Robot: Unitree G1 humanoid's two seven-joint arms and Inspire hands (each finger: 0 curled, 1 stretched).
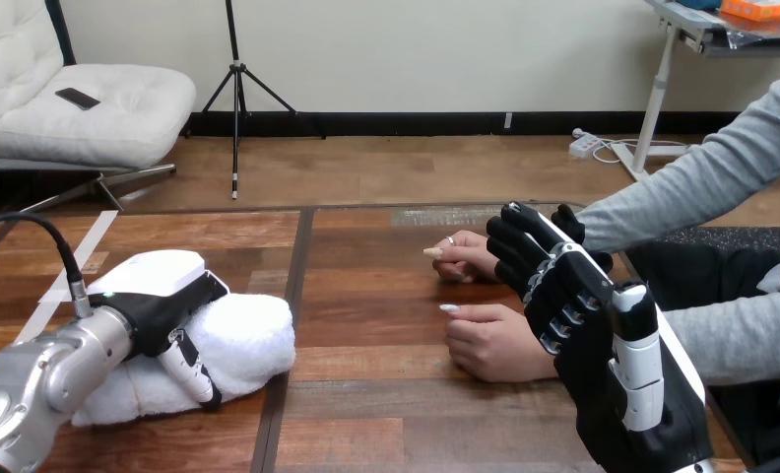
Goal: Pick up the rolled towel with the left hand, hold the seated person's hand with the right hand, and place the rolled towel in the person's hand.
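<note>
Our left hand (164, 296) clamps the towel (253, 340) at 8 o'clock. Our right hand (575, 307) (fingers straight, holding nothing) stands beside the person's nearer hand (494, 345) at 3 o'clock. A loose grip may let the towel unroll on lifting.

My left hand (160, 291) covers the top of the rolled towel (258, 340), so I can't judge its grip. My right hand (583, 325) blocks the wrist of the person's nearer hand (494, 345); whether they touch, I can't tell.
</note>
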